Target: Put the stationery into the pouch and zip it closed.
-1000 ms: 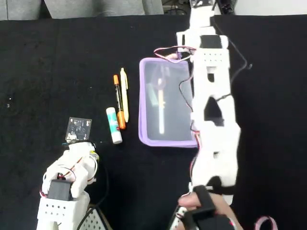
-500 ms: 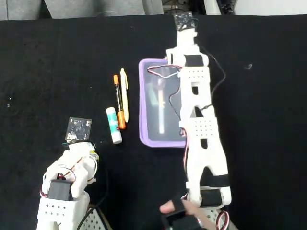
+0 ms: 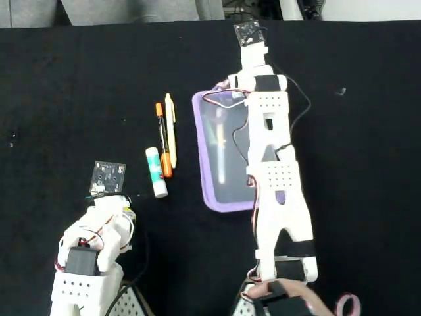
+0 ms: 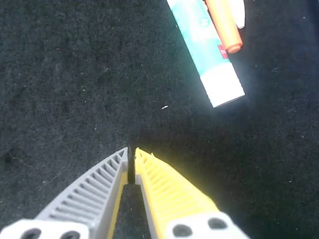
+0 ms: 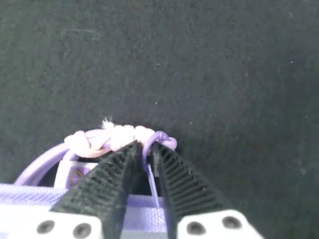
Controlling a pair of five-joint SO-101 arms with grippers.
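A purple pouch [image 3: 208, 172] with a clear window lies at mid-table, slightly tilted, with some stationery showing inside. The right arm [image 3: 270, 151] stretches over its right side to its far end. There my right gripper [image 5: 144, 147] is shut on the purple zipper pull [image 5: 160, 138], next to a pink cord [image 5: 117, 135]. Left of the pouch lie an orange marker [image 3: 162, 141], a cream pen [image 3: 171, 128] and a glue stick [image 3: 156, 172]. My left gripper [image 4: 131, 152] is shut and empty, just short of the glue stick [image 4: 207, 55] and marker [image 4: 224, 25].
The left arm [image 3: 92, 247] sits folded at the near left corner. Black cloth [image 3: 79, 85] covers the whole table, with open room at the far left and along the right side.
The right arm swung left and came down, to the pouch's far end. The pouch then slid slightly toward the near side and tilted. The left arm kept still.
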